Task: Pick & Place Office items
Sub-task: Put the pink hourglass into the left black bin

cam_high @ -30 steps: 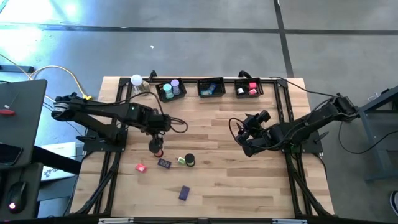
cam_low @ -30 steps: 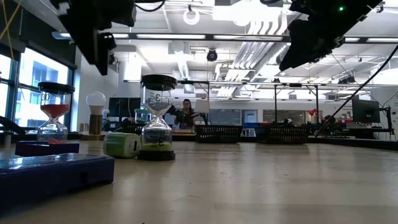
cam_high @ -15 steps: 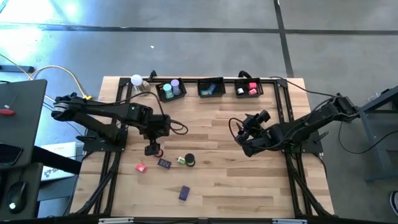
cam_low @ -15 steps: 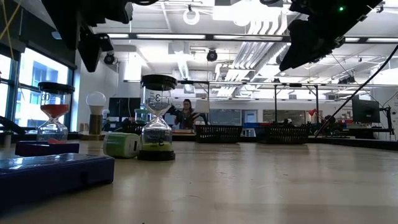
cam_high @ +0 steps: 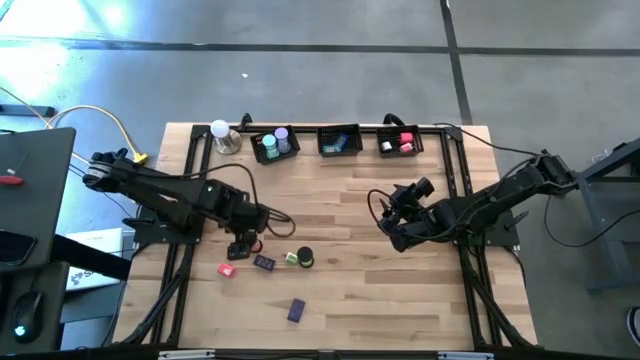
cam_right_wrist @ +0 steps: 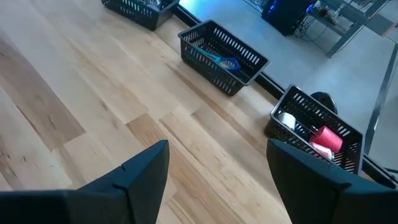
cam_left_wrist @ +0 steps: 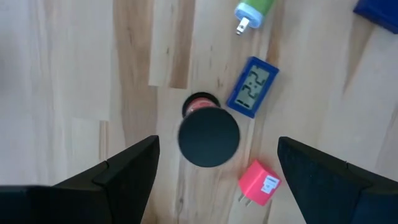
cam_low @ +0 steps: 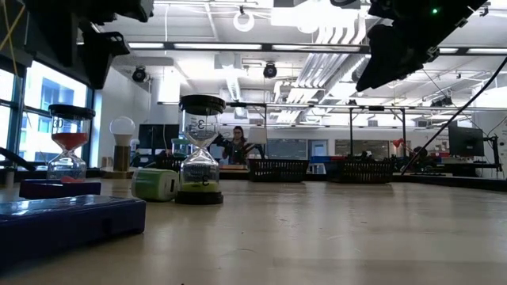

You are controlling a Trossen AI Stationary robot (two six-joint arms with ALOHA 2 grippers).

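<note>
Since the earlier frames the left gripper has been moving toward the table's front edge, and is now hanging directly over the red-sand hourglass with a black cap; its fingers are standing wide apart on either side of that hourglass, gripping nothing. Nearest the front edge of the light wooden table, a dark purple block is lying alone. Farther in, a pink cube-shaped plug, a small blue digital clock, a green-and-white charger and a black-capped hourglass with green sand are sitting in a loose row near the left gripper. Over the table's right half the right gripper is waiting in the air, jaws spread wide and empty. Along the far edge three black mesh baskets are standing: the left basket is holding lilac and teal cylinders, the middle basket a blue item, and the right basket two pink-red pieces beside a white one.
</note>
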